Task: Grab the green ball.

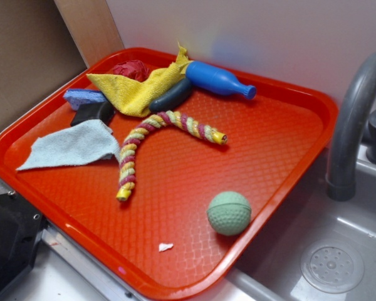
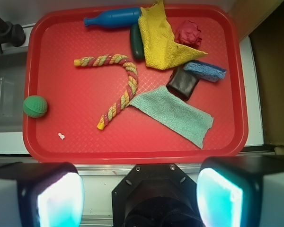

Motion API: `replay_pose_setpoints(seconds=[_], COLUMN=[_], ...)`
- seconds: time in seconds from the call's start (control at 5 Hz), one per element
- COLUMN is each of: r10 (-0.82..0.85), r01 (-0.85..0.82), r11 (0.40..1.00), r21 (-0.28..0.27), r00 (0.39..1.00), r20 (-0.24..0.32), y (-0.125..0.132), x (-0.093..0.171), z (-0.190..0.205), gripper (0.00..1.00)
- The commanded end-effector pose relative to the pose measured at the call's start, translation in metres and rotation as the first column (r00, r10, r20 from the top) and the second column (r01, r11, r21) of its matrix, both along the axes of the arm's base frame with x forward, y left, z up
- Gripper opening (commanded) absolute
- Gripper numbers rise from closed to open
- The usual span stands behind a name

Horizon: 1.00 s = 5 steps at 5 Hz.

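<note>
Gripper hangs high over the tray's near edge, jaws spread wide, nothing held. Both fingers frame the bottom of the wrist view, clear of everything. Ball sits far ahead-left of the gripper, at the tray's left rim, next to the sink. A small white scrap lies on the tray between ball and gripper. Rope toy curves mid-tray, straight ahead. Light blue cloth lies ahead-right, nearest of the clutter. Beyond it: black block, blue sponge, yellow cloth, red lump. Blue bottle and a dark green tube lie at the far rim. Faucet stands beside the tray, over the sink.
</note>
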<state>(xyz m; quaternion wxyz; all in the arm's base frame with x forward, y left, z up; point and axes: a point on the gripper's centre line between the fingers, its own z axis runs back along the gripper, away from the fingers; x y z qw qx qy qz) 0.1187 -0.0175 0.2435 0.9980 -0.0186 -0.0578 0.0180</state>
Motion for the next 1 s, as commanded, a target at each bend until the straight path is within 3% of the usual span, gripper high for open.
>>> replay_pose_setpoints(seconds=[0.0, 0.2, 0.4, 0.6, 0.8], r10=[0.000, -0.247, -0.478, -0.677, -0.816], r01=[0.000, 0.247, 0.470, 0.664, 0.820], r11=[1.000, 0.962, 0.860, 0.736, 0.560], r21=[0.000, 0.115, 0.199, 0.135, 0.119], r00=[1.000, 0.969, 0.879, 0.728, 0.521], r20=[0.000, -0.014, -0.011, 0.107, 0.250], y=[0.000, -0.050, -0.100, -0.149, -0.157], x=[0.000, 0.018, 0.033, 0.031, 0.030], z=[0.000, -0.041, -0.074, -0.097, -0.119], gripper=[1.00, 1.00, 1.00, 1.00, 1.00])
